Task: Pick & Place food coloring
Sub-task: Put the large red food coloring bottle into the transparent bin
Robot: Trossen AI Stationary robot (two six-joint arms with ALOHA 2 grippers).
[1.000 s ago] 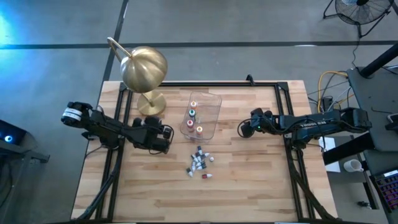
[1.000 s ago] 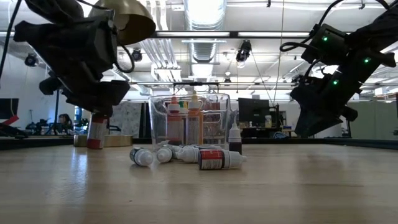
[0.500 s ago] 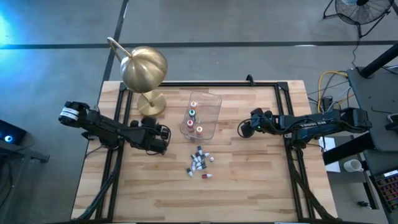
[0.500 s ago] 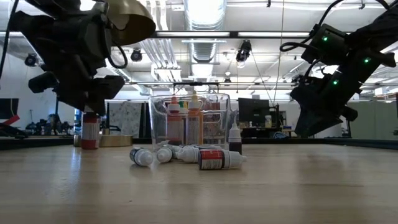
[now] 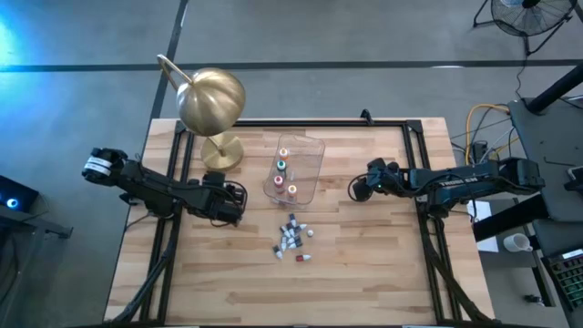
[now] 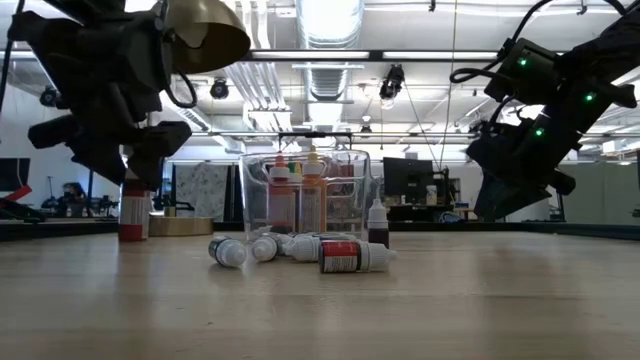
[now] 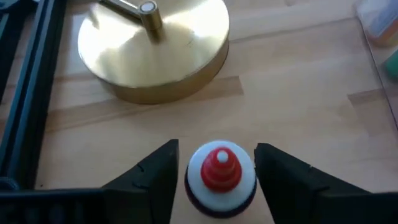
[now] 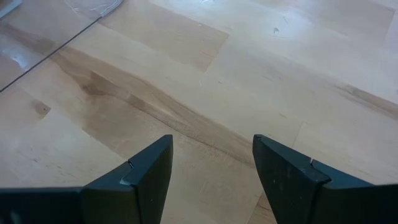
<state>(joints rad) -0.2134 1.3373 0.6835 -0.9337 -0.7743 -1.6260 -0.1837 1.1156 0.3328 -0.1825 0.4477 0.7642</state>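
Left claw (image 7: pixel 214 171) spread loose, upright red-capped bottle (image 7: pixel 221 173) standing between its fingers, lamp base (image 7: pixel 155 46) just ahead, right claw (image 8: pixel 211 165) open over bare wood

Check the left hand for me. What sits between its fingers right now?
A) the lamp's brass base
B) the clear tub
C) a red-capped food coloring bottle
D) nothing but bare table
C: the left wrist view shows the red-capped bottle upright between the left hand's fingers, with narrow gaps either side, the lamp base beyond.
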